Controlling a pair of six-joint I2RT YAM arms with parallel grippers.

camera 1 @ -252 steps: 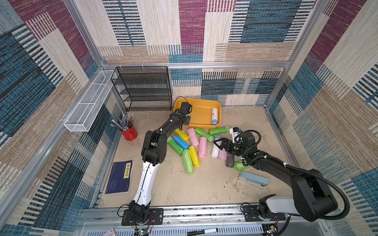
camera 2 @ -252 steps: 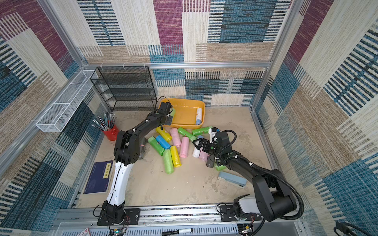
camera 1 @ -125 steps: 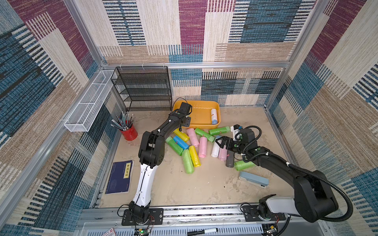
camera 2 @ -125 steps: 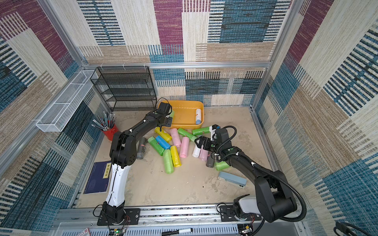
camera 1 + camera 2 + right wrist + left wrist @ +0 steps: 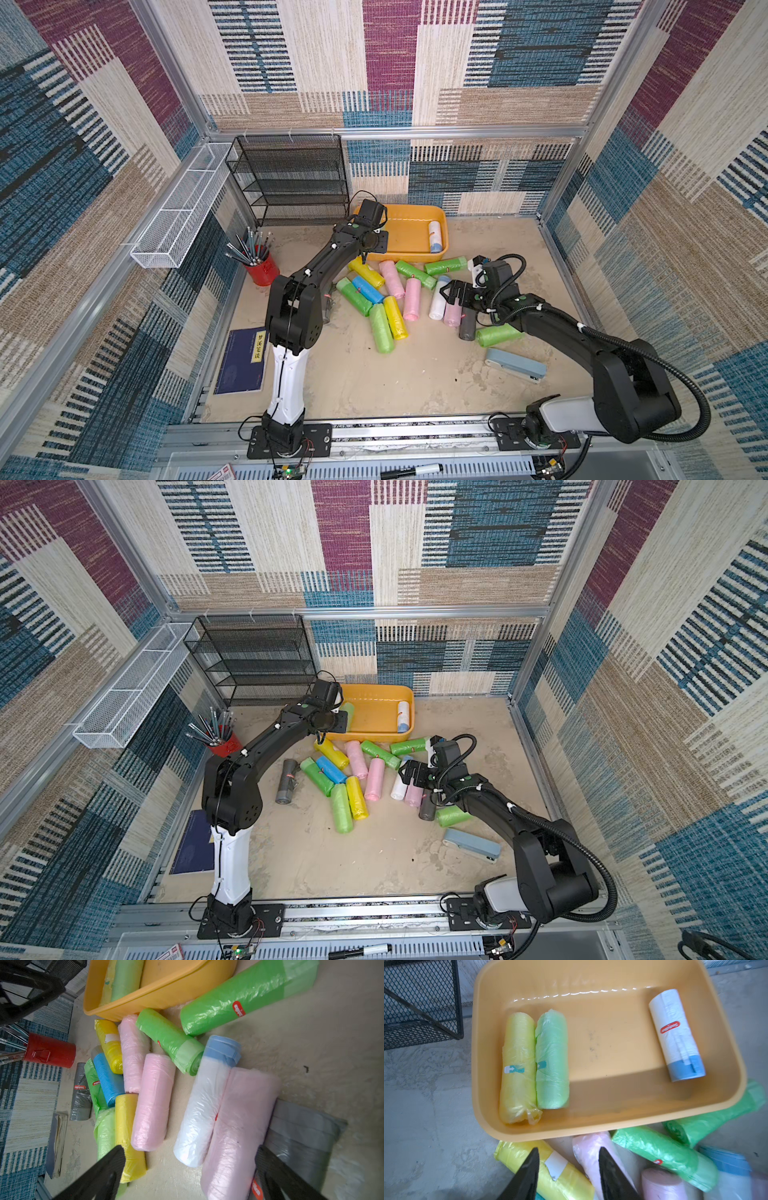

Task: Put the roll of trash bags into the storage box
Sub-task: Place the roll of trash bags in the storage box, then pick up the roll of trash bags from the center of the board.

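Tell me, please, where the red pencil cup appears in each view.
A top view: red pencil cup left of centre, near the black rack.
A top view: red pencil cup likewise left of centre.
Left wrist: not in it.
Right wrist: red pencil cup near the picture's edge.
Shared landmark: storage box, in all four.

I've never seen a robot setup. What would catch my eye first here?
First, the heap of bright trash-bag rolls, pink, green, yellow, blue and white, strewn across the middle of the sandy table. Behind it, by the back wall, sits the orange-yellow storage box, three rolls inside. Two black arms bend over the heap: the left arm near the box, the right arm over a white roll and a pink roll.
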